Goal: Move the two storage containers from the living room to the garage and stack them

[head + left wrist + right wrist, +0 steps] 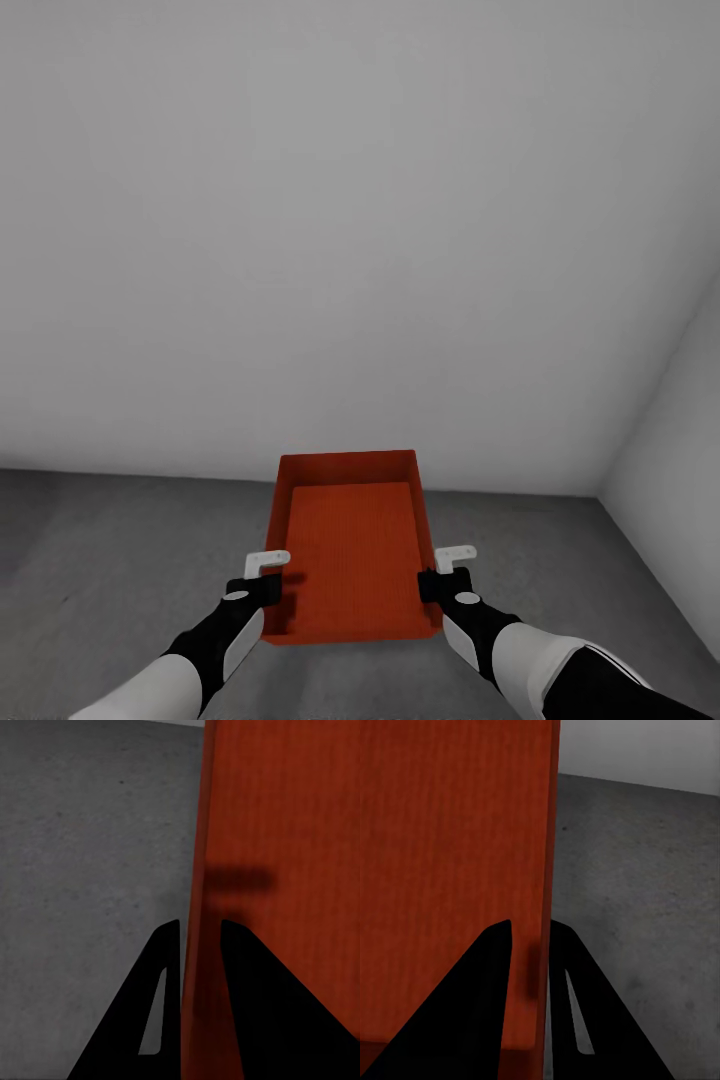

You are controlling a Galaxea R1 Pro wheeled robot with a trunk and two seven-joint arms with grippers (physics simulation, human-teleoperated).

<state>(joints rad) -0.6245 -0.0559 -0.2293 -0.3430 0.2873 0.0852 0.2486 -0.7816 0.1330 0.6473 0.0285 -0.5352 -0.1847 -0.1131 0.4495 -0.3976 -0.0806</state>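
Jaws closed thin on both long walls: the left gripper (268, 562) pinches the left wall of an orange-red storage container (352, 545), one finger inside and one outside, as the left wrist view confirms with dark fingers (161, 967) straddling the container (277, 870) wall. The bin is carried open side up, level, between the two arms and above the grey concrete floor (110, 560), facing a bare white wall (350, 220) of the garage, with a second wall meeting it in the far right corner. On the right, the right gripper (455, 556) grips the opposite wall in the same way, its fingers (495, 960) clamped across the container (450, 855) edge with speckled floor (645, 885) beyond.

The bin appears empty, and whether it touches the floor cannot be told for certain. The step in hand looks like setting a container down in the garage. The next move would call for lowering both arms evenly until the base sits flat, then letting go of both sides.
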